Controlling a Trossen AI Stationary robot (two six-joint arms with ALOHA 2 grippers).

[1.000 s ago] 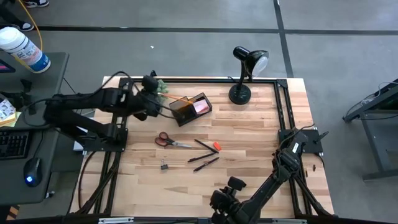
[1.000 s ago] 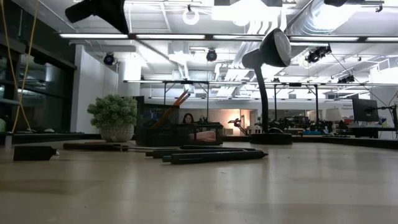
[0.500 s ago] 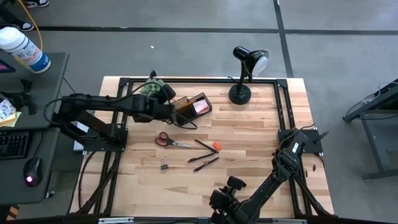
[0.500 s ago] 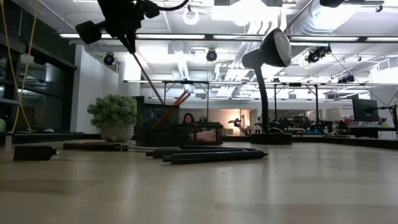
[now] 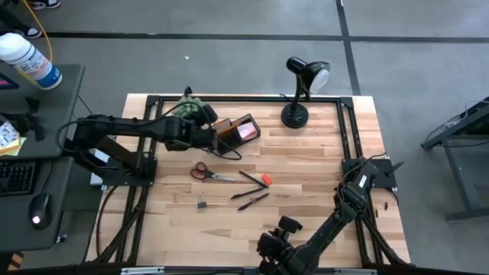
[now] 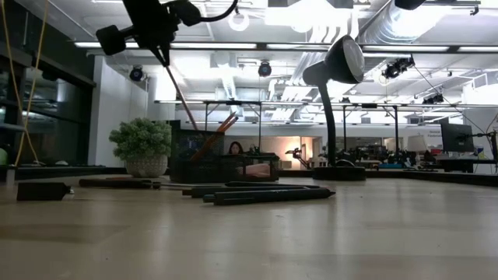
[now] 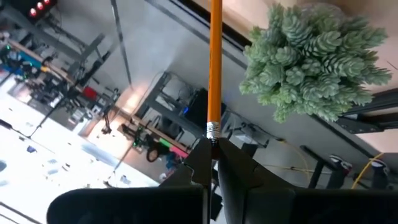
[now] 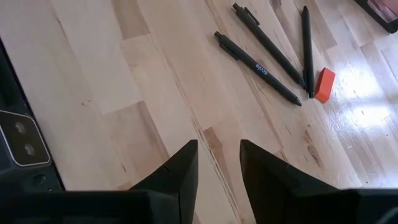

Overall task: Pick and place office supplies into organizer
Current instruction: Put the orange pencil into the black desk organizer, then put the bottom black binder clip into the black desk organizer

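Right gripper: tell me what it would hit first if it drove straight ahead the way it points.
Probably the black pens, with the red eraser just beyond them. The right gripper is open and holds nothing. Depth is hard to judge, so it may meet bare table first.

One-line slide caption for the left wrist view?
Left gripper shut on an orange pencil, with the green plant beyond it.

Overhead looks straight down — low view level (both show the lamp (image 5: 302,90)).
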